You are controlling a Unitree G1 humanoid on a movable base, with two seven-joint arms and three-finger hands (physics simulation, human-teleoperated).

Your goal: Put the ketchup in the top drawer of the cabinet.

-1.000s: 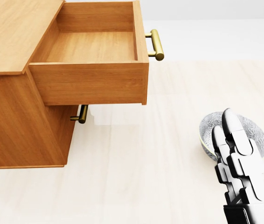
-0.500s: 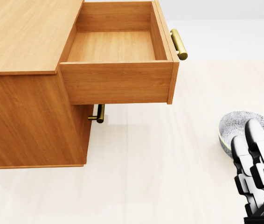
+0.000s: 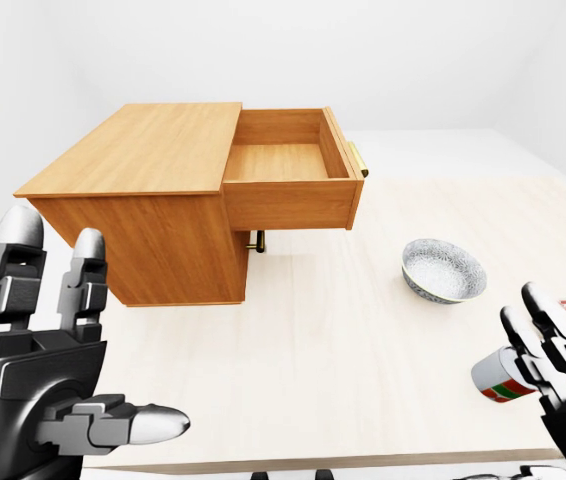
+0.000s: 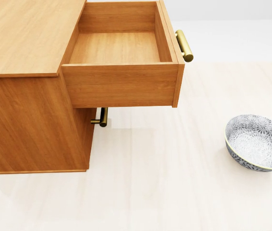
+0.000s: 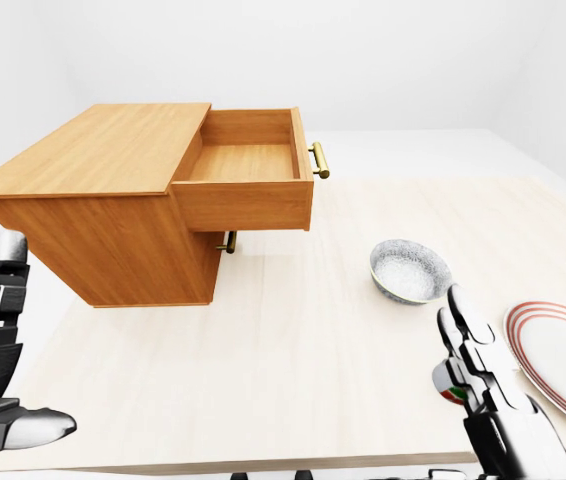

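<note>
The ketchup [image 3: 498, 380], a small white bottle with a red and green label, lies near the table's bottom right edge in the left-eye view. My right hand [image 3: 528, 335] stands right against it with its fingers stretched upward and open, not closed round it. At the bottom left of that view my left hand [image 3: 93, 320] is raised with spread fingers and holds nothing. The wooden cabinet [image 4: 25, 43] fills the upper left of the head view. Its top drawer [image 4: 119, 48] is pulled out and empty, with a brass handle [image 4: 184, 45].
A grey patterned bowl [image 4: 258, 142] sits on the pale table to the right of the cabinet. A red-rimmed white plate [image 5: 563, 360] lies at the far right. A second brass handle [image 4: 102, 117] juts out under the open drawer.
The whole head view first shifted right, so the camera moved. Since then my right hand has moved out past the head view's right edge, uncovering the bowl.
</note>
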